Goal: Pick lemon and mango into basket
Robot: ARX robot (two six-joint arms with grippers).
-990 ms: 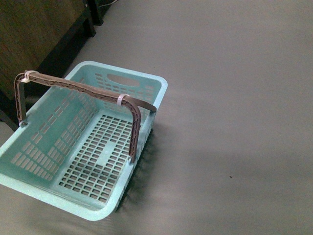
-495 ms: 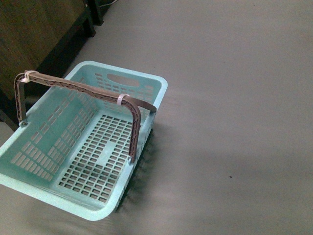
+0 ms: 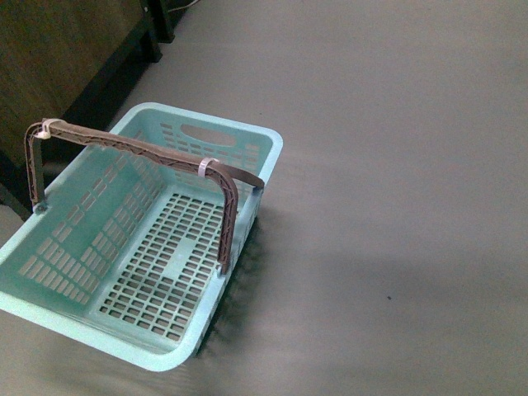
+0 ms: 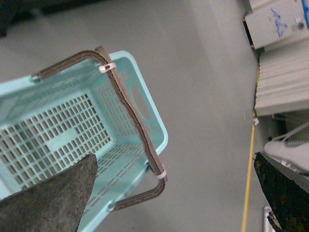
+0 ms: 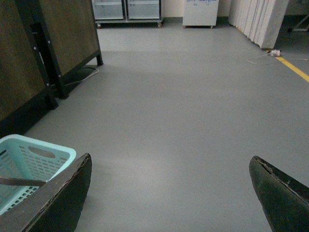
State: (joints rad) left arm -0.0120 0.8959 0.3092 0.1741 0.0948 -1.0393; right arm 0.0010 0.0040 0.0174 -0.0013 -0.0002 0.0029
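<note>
The light turquoise basket stands empty on the grey floor at the left of the front view, its brown handles raised and tied with white zip ties. It also shows in the left wrist view and partly in the right wrist view. My left gripper is open and empty above the floor beside the basket. My right gripper is open and empty over bare floor to the basket's right. Neither arm shows in the front view. The lemon and the mango are out of view.
A dark wooden cabinet on black legs stands behind the basket at the left. A yellow floor line and white equipment lie beyond it. Glass-door fridges and a curtain stand far off.
The front view has not shifted; a small dark speck on the floor appears in the same place each frame. The basket stays put.
</note>
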